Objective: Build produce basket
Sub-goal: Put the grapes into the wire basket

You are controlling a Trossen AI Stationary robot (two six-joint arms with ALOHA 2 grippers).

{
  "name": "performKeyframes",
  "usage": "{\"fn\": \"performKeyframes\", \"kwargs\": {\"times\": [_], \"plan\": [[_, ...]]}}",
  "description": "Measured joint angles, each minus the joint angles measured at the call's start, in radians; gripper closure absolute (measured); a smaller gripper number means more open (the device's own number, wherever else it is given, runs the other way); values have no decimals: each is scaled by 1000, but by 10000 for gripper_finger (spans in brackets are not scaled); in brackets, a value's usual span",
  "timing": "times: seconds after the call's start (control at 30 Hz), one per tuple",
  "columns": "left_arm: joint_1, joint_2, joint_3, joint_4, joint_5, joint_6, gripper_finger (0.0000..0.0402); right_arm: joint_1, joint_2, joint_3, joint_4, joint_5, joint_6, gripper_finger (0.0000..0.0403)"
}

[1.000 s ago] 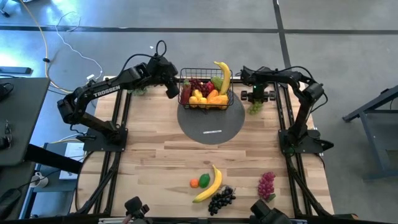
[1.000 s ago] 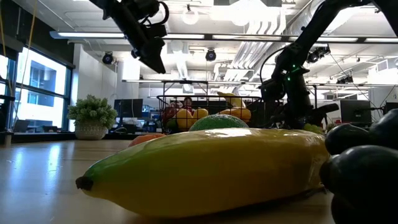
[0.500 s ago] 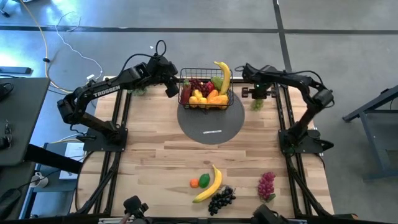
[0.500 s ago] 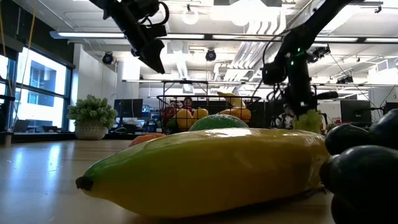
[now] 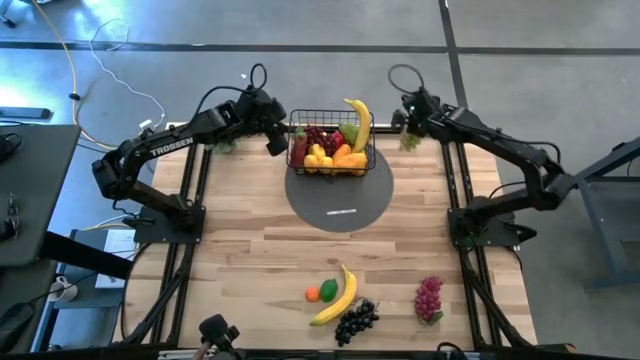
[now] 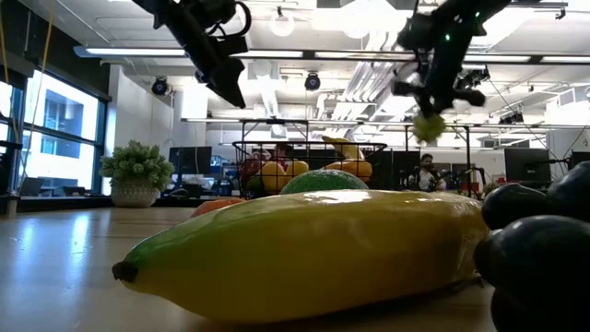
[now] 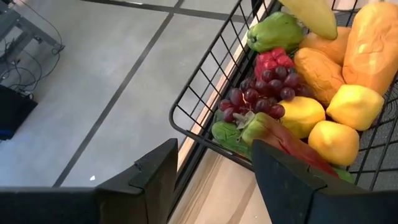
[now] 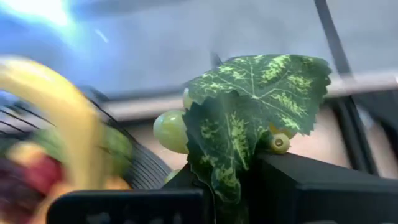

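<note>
Carrying green grapes (image 5: 409, 141) in clamped right gripper (image 5: 406, 128) toward your near-full basket (image 5: 331, 168); left gripper (image 5: 277, 140) waits, jaws apart; front-edge banana (image 5: 337, 298) remains.

I see the black wire basket (image 5: 331, 144) on a round grey mat (image 5: 340, 196), filled with yellow lemons (image 7: 352, 106), orange pieces (image 7: 375, 43), dark red grapes (image 7: 257, 98), a green pepper (image 7: 275, 31) and one yellow banana (image 5: 359, 122) with a green tip. On the pale striped wood table (image 5: 250, 260) lie a second yellow banana (image 5: 336, 297), an orange (image 5: 313, 294), a green fruit (image 5: 328, 289), black grapes (image 5: 356, 320) and pink-purple grapes (image 5: 429, 297). My right gripper (image 8: 239, 163), black, has pale green grapes (image 8: 171, 131) with a dark green leaf (image 8: 252, 106) veined in light green.
</note>
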State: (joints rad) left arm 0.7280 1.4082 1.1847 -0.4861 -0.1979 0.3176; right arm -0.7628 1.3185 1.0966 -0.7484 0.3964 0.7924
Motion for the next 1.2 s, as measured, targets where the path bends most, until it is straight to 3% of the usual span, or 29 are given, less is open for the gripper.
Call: {"fn": "performKeyframes", "kwargs": {"times": [0.17,0.33,0.53,0.9,1.2], "plan": [[0,0,0,32,0,-18,206,49,-32,0,295,70,-125,391],[0,0,0,43,1,-50,206,88,6,2,610,71,-291,391],[0,0,0,42,8,-81,206,138,104,2,875,-22,-470,391],[-2,0,0,37,12,-80,206,188,366,2,1106,-302,-558,383],[-2,0,0,35,12,-82,206,201,484,2,1149,-345,-710,376]]}}
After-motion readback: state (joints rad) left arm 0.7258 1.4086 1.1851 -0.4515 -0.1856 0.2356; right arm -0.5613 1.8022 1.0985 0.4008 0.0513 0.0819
